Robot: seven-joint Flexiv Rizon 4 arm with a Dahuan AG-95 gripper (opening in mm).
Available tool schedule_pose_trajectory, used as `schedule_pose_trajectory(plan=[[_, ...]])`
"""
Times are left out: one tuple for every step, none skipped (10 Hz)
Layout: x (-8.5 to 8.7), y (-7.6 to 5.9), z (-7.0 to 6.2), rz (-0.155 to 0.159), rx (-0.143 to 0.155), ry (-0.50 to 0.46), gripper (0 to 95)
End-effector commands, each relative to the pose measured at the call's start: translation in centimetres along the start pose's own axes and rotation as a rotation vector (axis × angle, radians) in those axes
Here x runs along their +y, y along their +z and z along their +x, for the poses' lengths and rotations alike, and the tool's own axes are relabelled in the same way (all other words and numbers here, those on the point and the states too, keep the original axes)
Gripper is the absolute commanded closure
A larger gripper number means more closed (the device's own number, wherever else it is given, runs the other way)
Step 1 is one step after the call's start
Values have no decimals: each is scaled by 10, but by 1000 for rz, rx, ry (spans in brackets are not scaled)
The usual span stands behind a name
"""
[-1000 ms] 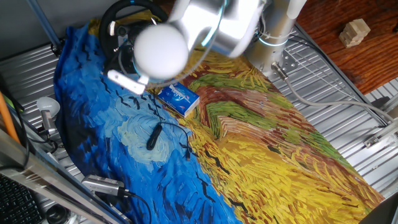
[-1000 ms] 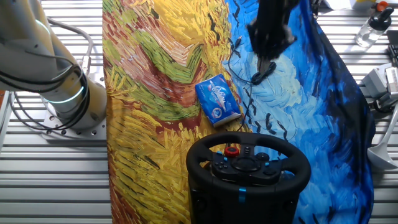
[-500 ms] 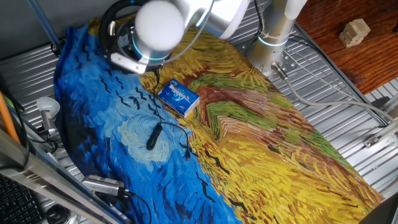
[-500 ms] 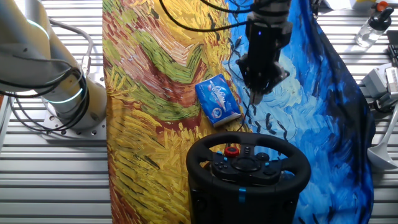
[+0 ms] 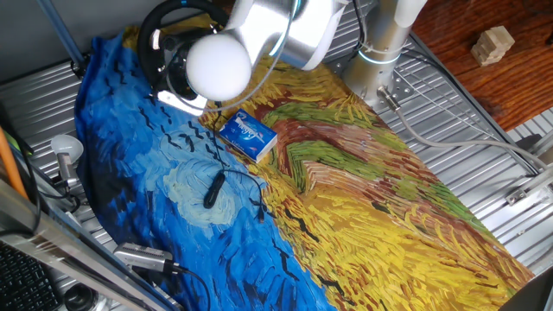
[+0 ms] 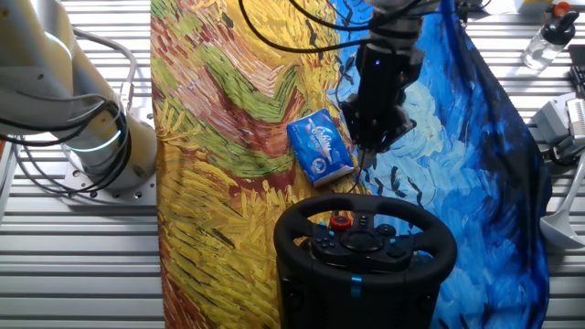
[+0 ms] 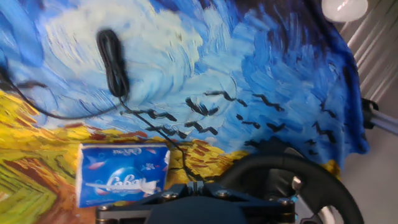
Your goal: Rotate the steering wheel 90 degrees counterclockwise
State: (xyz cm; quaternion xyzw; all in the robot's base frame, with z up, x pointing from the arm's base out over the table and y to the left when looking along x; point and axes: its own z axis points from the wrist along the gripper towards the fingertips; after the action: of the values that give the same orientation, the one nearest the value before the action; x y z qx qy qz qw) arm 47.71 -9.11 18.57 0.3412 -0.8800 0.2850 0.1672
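Arm poised short of the wheel

The black round steering wheel [image 6: 366, 239] stands at the painted cloth's near edge; the gripper [image 6: 368, 157] hangs just beyond it beside the blue tissue packet [image 6: 320, 146], apparently lining up; its jaws are closed.

Silver-white arm [image 5: 285, 26] — black gripper [image 6: 364, 157]

Bright, even light; soft shadows; near arm parts blurred.

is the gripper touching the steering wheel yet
No: in the other fixed view the gripper hangs over the cloth beside the blue box, apart from the steering wheel rim.
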Motion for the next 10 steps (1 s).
schedule_pose_trajectory(plan=[[0, 0, 0, -33, -110, 25, 950], [0, 0, 0, -60, -151, 34, 950], [0, 0, 0, -67, -157, 40, 950], [0, 0, 0, -86, -176, 57, 950], [0, 0, 0, -103, -184, 71, 950], [0, 0, 0, -120, -183, 88, 950], [0, 0, 0, -125, -180, 109, 950], [0, 0, 0, -142, -204, 98, 950], [0, 0, 0, -189, -215, 117, 950], [0, 0, 0, -194, -218, 129, 950]])
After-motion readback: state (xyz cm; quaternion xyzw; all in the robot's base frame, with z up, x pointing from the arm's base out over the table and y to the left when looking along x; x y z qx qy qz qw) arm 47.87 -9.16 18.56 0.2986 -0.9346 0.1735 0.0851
